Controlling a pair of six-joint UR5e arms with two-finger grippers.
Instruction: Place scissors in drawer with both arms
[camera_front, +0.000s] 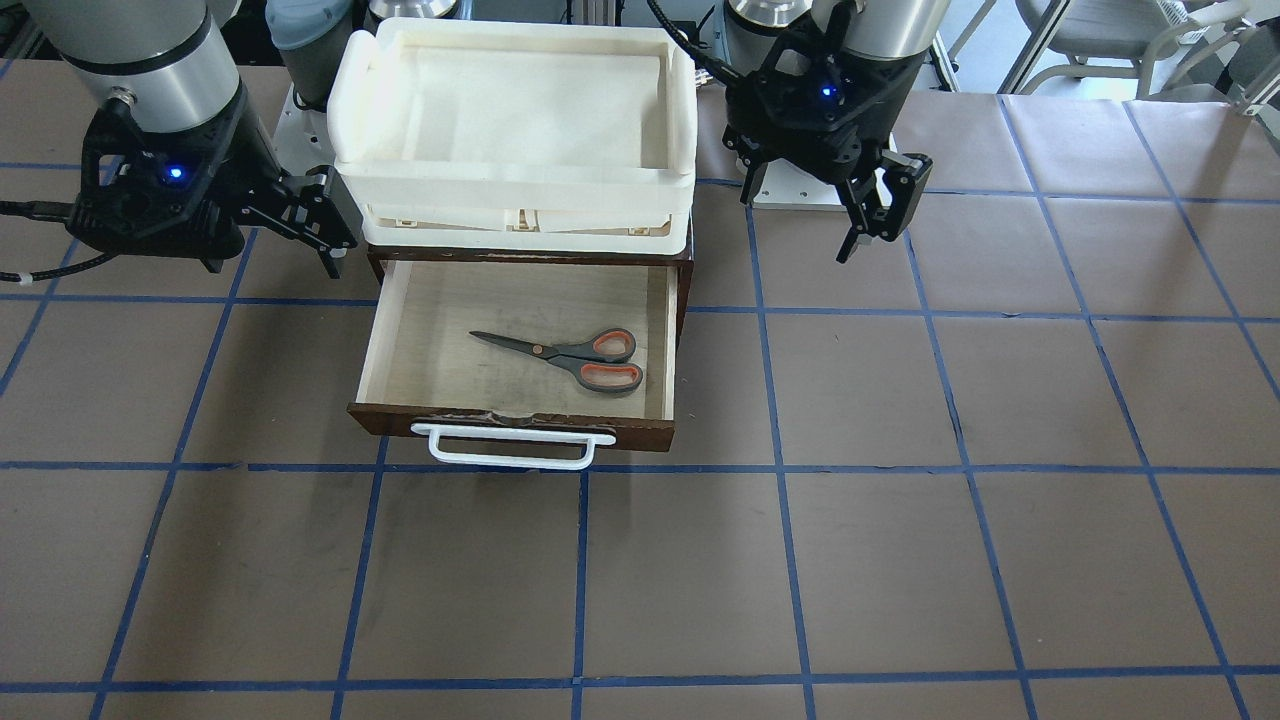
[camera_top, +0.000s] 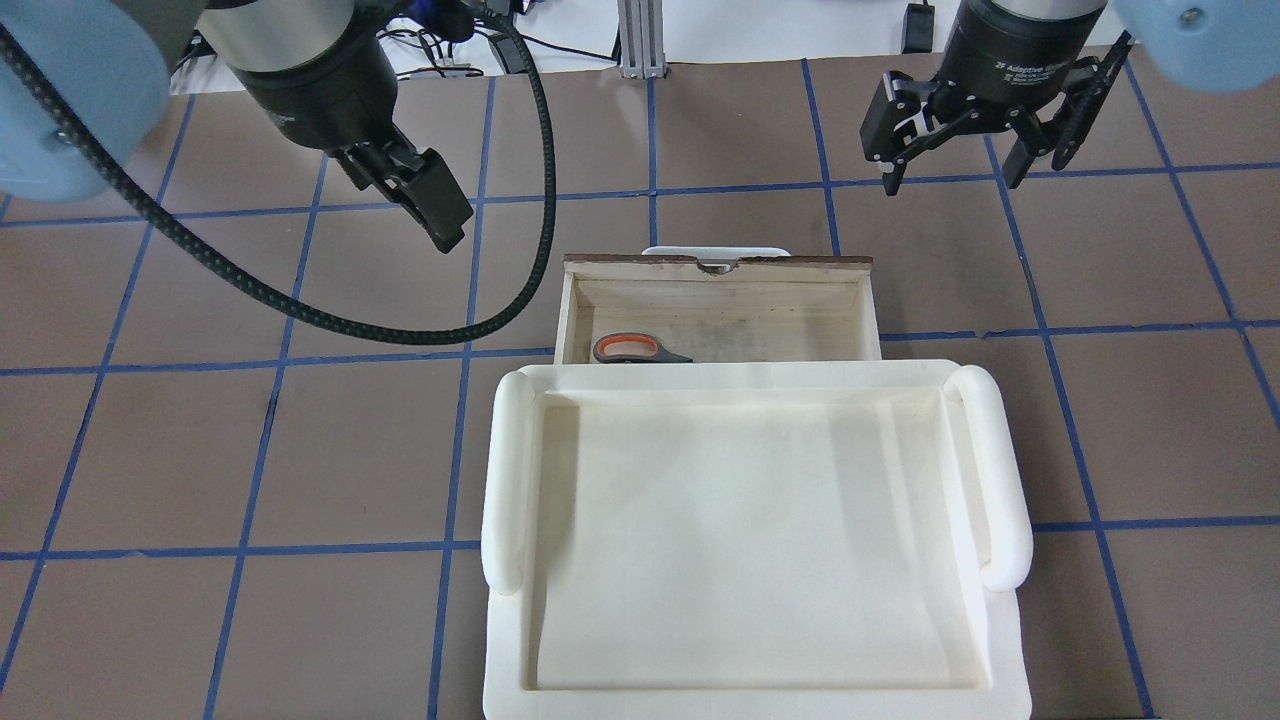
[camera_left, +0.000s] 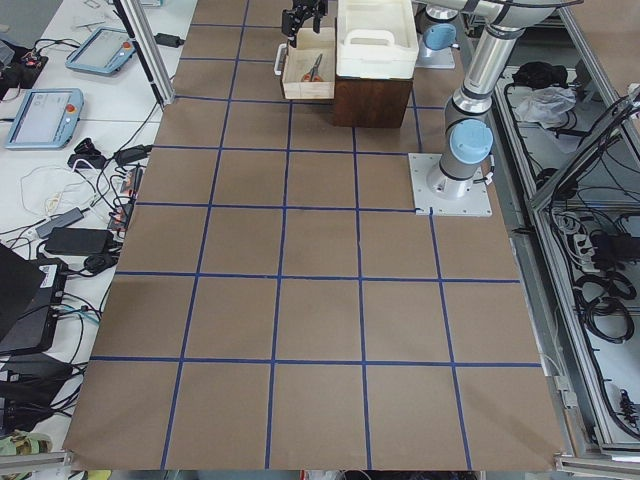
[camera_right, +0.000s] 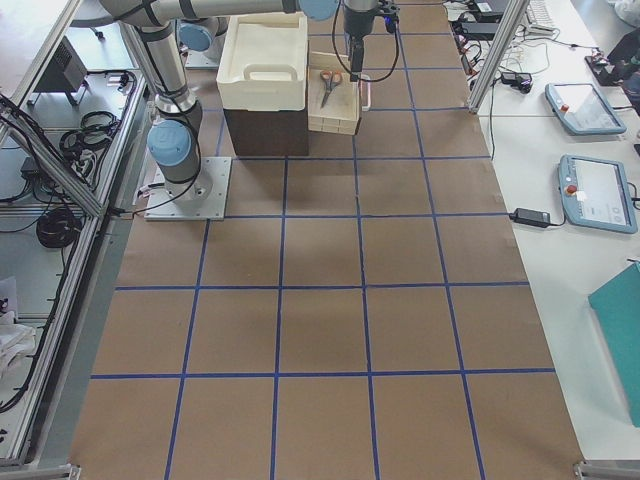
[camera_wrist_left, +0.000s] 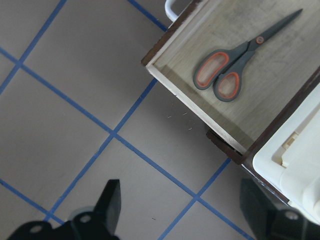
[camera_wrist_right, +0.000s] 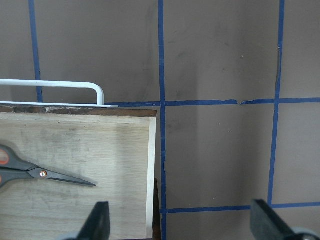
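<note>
Grey-handled, orange-looped scissors (camera_front: 570, 358) lie closed in the drawer (camera_front: 372, 340); left tool (camera_wrist_left: 182, 207) and right tool (camera_top: 950, 182) gape empty.

Small metal scissors (camera_front: 555, 354): grey handles, orange-red loops
Wooden box drawer (camera_front: 640, 432): dark brown, pale inside
Flat table top (camera_front: 900, 560): brown, blue grid

The scissors (camera_front: 565, 357) (grey handles, orange-red inside the loops) are being seen flat and shut on the pale wood floor of the drawer (camera_front: 640, 434), loops nearer the robot's left side. The dark brown drawer, with its white bar handle (camera_front: 512, 447), is being seen pulled open.
</note>
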